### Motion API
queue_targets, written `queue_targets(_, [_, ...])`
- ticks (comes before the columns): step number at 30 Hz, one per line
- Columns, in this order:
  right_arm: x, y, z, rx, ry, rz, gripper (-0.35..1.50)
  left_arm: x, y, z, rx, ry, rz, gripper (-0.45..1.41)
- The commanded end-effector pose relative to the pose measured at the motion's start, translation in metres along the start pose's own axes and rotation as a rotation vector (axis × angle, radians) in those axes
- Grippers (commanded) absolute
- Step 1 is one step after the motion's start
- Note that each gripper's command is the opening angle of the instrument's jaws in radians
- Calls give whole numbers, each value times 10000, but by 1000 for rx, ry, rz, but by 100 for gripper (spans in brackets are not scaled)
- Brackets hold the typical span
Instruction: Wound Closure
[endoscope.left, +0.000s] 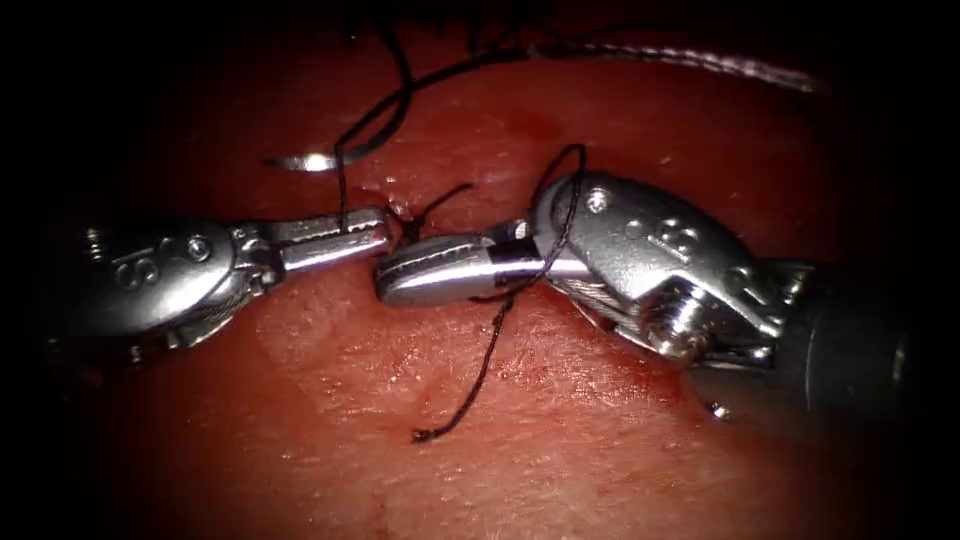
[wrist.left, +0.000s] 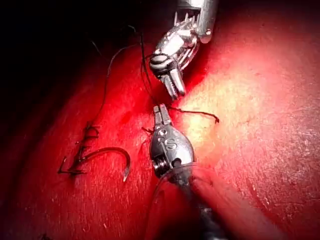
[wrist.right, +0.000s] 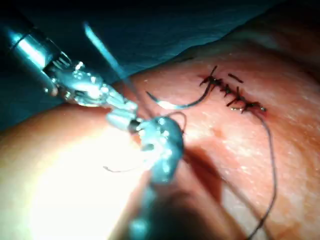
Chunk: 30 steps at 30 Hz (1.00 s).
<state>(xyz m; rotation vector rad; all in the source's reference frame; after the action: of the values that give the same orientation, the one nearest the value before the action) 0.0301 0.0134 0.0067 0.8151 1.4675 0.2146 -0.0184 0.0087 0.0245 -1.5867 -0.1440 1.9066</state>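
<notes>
Endoscope view: I see the left end effector (endoscope.left: 365, 232) entering from the left, its jaws together and clamped on the thread (endoscope.left: 341, 190), which rises from the jaw tips toward the needle. The right end effector (endoscope.left: 400, 275) enters from the right with its jaws together; I cannot confirm that anything is gripped between them. The two tips sit just beside each other, nearly tip to tip, over the tissue (endoscope.left: 560, 430). A loop of thread is wound around the right tool just behind its jaws, and a free thread tail (endoscope.left: 470, 390) hangs from there across the tissue surface and ends in a loose curl. The curved needle (endoscope.left: 315, 160) lies free on the tissue, above the left end effector; neither tool holds it, and I do not see it entering the tissue. In the left wrist view, the needle (wrist.left: 112, 155) rests on the surface beside a row of dark stitches (wrist.left: 82, 150), well apart from both tool tips. In the right wrist view, the needle (wrist.right: 180, 104) lies just beside the stitched cut (wrist.right: 232, 95), and a long run of thread (wrist.right: 272, 165) trails from the stitch line across the tissue.
</notes>
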Motion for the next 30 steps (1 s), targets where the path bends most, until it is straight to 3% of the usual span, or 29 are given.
queue_targets(1, [-5, 7, 8, 30, -32, -2, 22, -5, 1, 9, -9, -2, 1, -45])
queue_targets(6, [-4, 10, 11, 131, -171, -12, 27, -4, -1, 13, -22, -8, 2, -45])
queue_targets(12, [-4, 9, 11, 213, -300, -30, 49, -5, -12, 13, -35, -6, 3, -45])
queue_targets(22, [-24, -11, 21, 306, -445, -79, 52, -14, -21, 11, -30, -15, 14, -45])
queue_targets(30, [-46, -15, 31, 313, -544, -97, 54, -24, -18, 14, -27, -16, 18, -45])
